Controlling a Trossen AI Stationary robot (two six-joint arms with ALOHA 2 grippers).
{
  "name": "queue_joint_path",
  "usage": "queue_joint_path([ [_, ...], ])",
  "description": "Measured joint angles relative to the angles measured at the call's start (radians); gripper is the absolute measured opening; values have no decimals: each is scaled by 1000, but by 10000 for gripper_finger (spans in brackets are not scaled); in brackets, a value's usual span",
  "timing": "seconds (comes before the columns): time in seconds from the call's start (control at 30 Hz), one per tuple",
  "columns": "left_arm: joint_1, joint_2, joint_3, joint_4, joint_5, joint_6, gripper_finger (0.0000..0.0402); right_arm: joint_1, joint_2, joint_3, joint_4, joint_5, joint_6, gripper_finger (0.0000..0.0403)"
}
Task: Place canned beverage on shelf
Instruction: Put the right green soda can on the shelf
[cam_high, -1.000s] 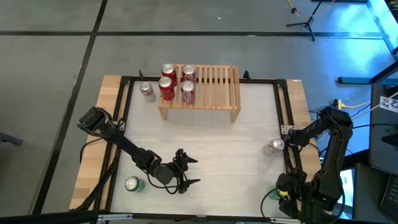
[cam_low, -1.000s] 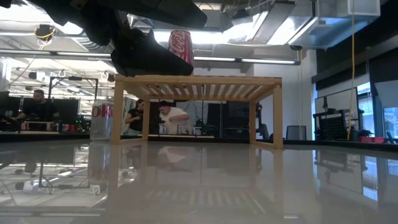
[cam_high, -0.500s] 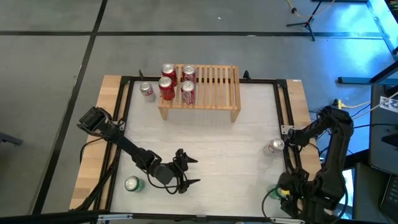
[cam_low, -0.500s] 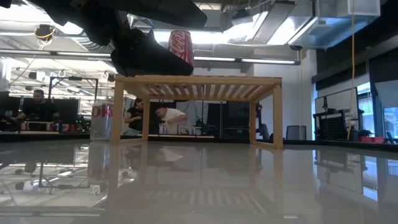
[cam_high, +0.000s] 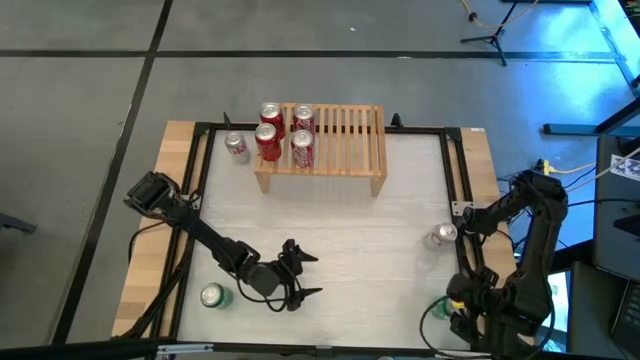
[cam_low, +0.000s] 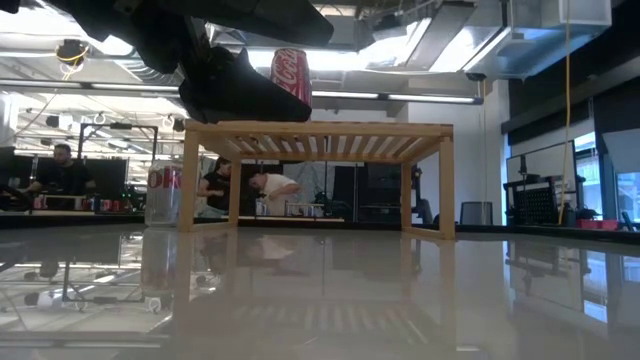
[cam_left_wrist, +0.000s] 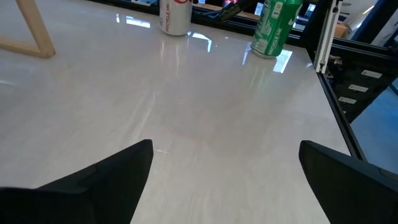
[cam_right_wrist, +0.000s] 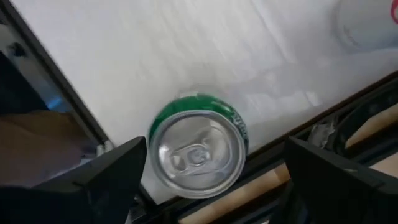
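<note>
The pale wooden shelf (cam_high: 335, 148) stands at the table's far edge and carries several red cans (cam_high: 268, 142) on its left half; one shows in the low view (cam_low: 291, 75). A silver can (cam_high: 236, 147) stands on the table left of the shelf. A green can (cam_right_wrist: 198, 146) stands upright at the front right corner, seen from above. My right gripper (cam_right_wrist: 208, 177) is open above it, one finger on either side, apart from it. My left gripper (cam_high: 303, 276) is open and empty over the front left of the table.
Another green can (cam_high: 212, 296) stands at the front left, beside my left arm. A silver can (cam_high: 443, 236) stands near the right edge and also shows in the left wrist view (cam_left_wrist: 175, 15). A black frame (cam_high: 448, 180) borders the table. People sit in the room behind.
</note>
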Motion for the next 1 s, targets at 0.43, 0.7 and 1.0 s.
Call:
queue_joint_path([
  [0.43,4,0,0,0,-1,1,394,0,8,-31,50,9,-14,374],
  [0.7,4,0,0,0,-1,1,394,0,71,-31,51,-30,-45,374],
  [1.0,4,0,0,3,-2,1,394,0,121,-31,50,-37,-63,374],
])
